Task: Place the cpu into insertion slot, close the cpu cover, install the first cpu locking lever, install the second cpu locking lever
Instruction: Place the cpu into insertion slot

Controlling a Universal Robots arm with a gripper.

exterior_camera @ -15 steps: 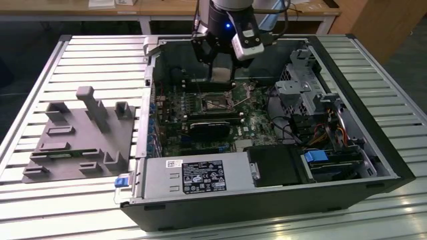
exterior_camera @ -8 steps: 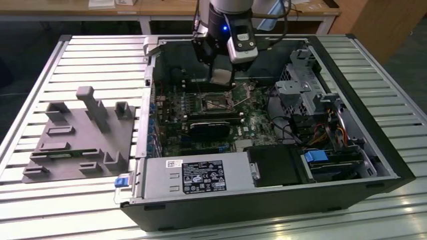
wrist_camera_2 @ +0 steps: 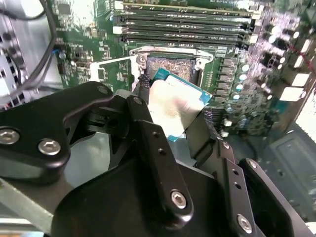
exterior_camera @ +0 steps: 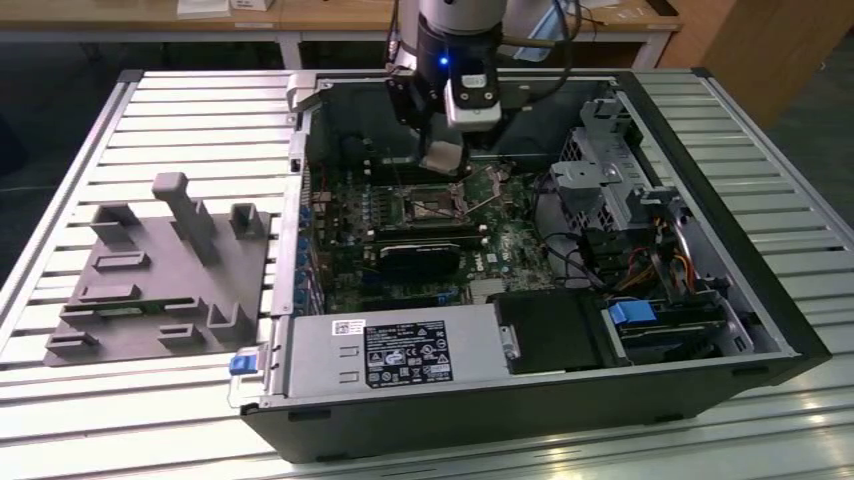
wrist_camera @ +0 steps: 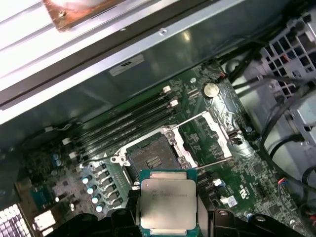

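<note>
Several parts crowd the open computer case [exterior_camera: 534,420] on the slatted table [exterior_camera: 200,110]. Nearest in the exterior view lies the grey power supply box [exterior_camera: 387,355]. Beyond it sit a black module [exterior_camera: 420,258] and then the socket [exterior_camera: 430,207]. The drive cage [exterior_camera: 607,185] and loose cables [exterior_camera: 587,265] stand toward the exterior view's right. A grey fixture tray [exterior_camera: 160,280] rests outside the case, close beside it.

The gripper [exterior_camera: 443,158] hangs just above the socket, near the far wall. Its fingers [wrist_camera_2: 148,133] pinch the cpu [wrist_camera_2: 175,106] by two opposite edges. The cpu is a flat square chip with a dull silver face and a green rim. It is held tilted, close to the socket and not seated.

The socket's dark centre is bare. The cover [wrist_camera: 210,136] stands open beside it, next to a thin lever [wrist_camera: 213,162]. Memory slots [wrist_camera: 123,126] lie beyond.

The fingertips and the chip's near edge are cut off in the first wrist view.
</note>
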